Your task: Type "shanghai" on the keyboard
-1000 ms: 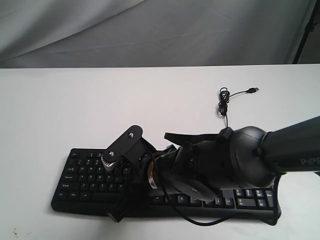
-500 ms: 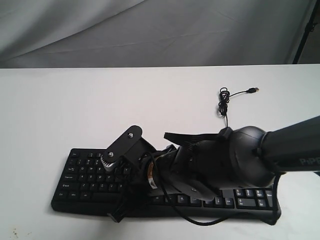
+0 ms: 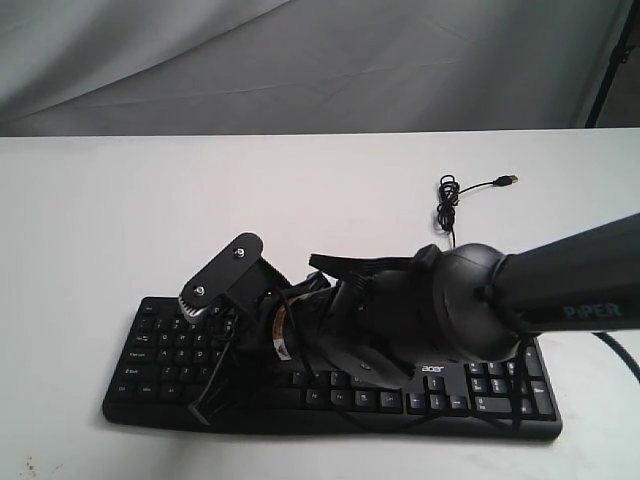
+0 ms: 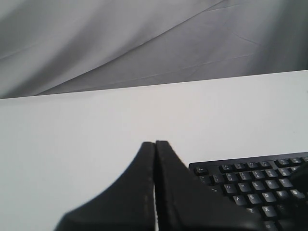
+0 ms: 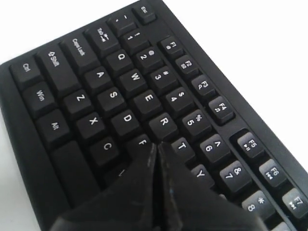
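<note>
jaws pressed together, the right gripper (image 5: 156,147) points down at the keyboard (image 5: 110,96) lying on the white table (image 3: 150,220), tip near f, r and t, its arm reaching across the middle. mid-word, i judge; next needs centring on one key. left gripper (image 4: 155,143), likewise closed, hangs beside the keyboard's end.
</note>
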Robot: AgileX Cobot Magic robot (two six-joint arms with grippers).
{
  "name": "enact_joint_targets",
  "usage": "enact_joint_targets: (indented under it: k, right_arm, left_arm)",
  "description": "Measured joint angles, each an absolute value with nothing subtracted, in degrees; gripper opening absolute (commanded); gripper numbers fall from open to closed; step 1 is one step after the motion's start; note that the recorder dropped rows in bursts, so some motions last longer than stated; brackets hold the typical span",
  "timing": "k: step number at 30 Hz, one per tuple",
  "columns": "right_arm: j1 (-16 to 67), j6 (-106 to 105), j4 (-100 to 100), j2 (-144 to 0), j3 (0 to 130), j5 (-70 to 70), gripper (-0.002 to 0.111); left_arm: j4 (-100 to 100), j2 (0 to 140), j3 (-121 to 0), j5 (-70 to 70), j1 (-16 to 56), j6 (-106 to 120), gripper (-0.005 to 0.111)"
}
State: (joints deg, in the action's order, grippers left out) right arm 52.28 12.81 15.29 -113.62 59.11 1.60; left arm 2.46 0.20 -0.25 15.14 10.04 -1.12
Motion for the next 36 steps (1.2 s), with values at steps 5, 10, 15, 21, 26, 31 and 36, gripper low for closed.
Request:
enact_joint_targets:
  k: [5, 10, 15, 21, 26, 31, 36]
  right_arm:
    - [52.28, 12.81, 15.29, -113.65, 59.11, 1.60, 0.000]
    - [52.28, 12.74, 15.29, -113.65, 59.11, 1.73, 0.000]
    - [52.28, 12.58, 15.29, -114.18, 59.11, 1.83, 0.000]
    - [52.28, 12.58, 15.29, -115.17, 59.11, 1.83, 0.000]
    - [52.28, 12.37, 15.29, -115.17, 59.11, 1.49, 0.000]
    - [52.28, 12.37, 15.29, -115.17, 59.11, 1.49, 0.000]
    - [52.28, 12.14, 15.29, -115.32, 59.16, 1.49, 0.000]
  left_arm:
    - [2.46, 0.20, -0.25, 15.14, 10.04, -1.12, 0.000]
    - [2.46, 0.20, -0.25, 15.14, 10.04, -1.12, 0.000]
    - [2.46, 0.20, -0.25, 15.14, 10.04, -1.12, 0.000]
    - [2.46, 0.20, -0.25, 15.14, 10.04, -1.12, 0.000]
    - [2.46, 0.20, -0.25, 15.14, 10.04, -1.12, 0.000]
    - [2.46, 0.20, -0.25, 15.14, 10.04, -1.12, 0.000]
    - [2.46, 0.20, -0.25, 15.14, 10.04, -1.12, 0.000]
